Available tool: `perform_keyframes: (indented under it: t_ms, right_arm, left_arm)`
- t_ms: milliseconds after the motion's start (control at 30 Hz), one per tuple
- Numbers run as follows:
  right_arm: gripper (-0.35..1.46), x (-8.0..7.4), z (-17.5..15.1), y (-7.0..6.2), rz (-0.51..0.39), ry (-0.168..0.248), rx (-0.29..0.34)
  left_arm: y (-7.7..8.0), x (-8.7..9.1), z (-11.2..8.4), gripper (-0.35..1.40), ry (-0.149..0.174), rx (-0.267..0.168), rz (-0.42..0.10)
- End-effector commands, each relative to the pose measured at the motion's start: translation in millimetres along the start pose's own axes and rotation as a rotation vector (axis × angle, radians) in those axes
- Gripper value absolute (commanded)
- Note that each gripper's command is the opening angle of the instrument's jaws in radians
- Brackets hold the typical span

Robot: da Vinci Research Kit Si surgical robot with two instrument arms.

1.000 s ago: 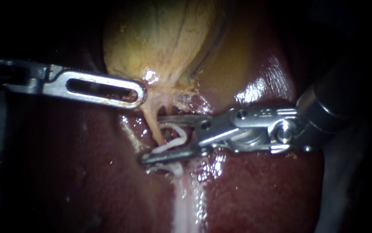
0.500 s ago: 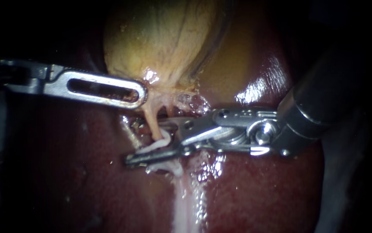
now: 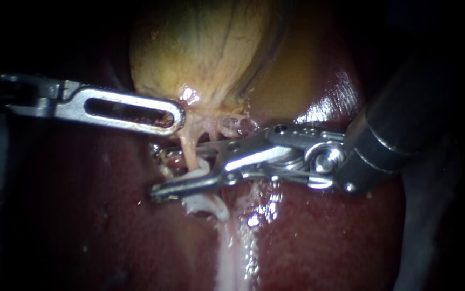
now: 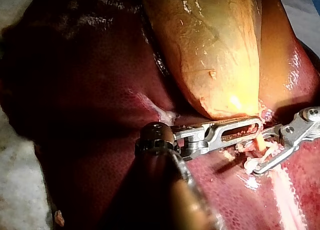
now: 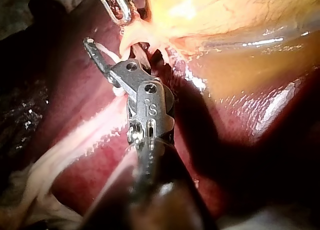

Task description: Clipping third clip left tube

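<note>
The right wrist view shows tissue tented toward the slotted steel left instrument (image 3: pixel 174 116), whose jaws grip the yellow-tan, veined gallbladder (image 3: pixel 205 48) at its neck. The hinged steel right instrument (image 3: pixel 181 170) holds a white plastic clip (image 3: pixel 197 173) in its parted jaws. The pale tan left tube (image 3: pixel 189 151) passes between them, just below that neck, over glossy dark-red liver (image 3: pixel 324 231).

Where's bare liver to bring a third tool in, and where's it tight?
Free: bare liver below the left instrument; also liver below the right instrument. Tight: under the gallbladder, where left jaws grip it and right jaws hold a clip at the left tube.
</note>
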Motion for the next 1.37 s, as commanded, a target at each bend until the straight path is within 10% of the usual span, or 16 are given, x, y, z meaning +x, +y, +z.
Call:
perform_keyframes:
  t_ms: [33, 267, 533, 1367]
  right_arm:
    - [0.39, 0.0, 0.0, 0.1, 0.001, 0.002, 0.001]
    - [0.28, 0.0, -0.2, 0.4, 0.037, 0.008, -0.001]
    - [-0.35, -0.2, -0.7, 0.4, 0.107, 0.013, -0.002]
    - [-0.35, -0.8, -1.2, 1.0, 0.127, 0.002, 0.026]
  left_arm:
    - [0.0, 0.0, 0.0, -0.35, 0.000, 0.000, 0.000]
    - [0.0, 0.0, 0.0, -0.35, 0.000, 0.000, 0.000]
    - [0.0, 0.0, 0.1, -0.35, 0.000, 0.000, 0.000]
    - [-0.1, 0.0, 0.2, -0.35, 0.001, 0.001, 0.000]
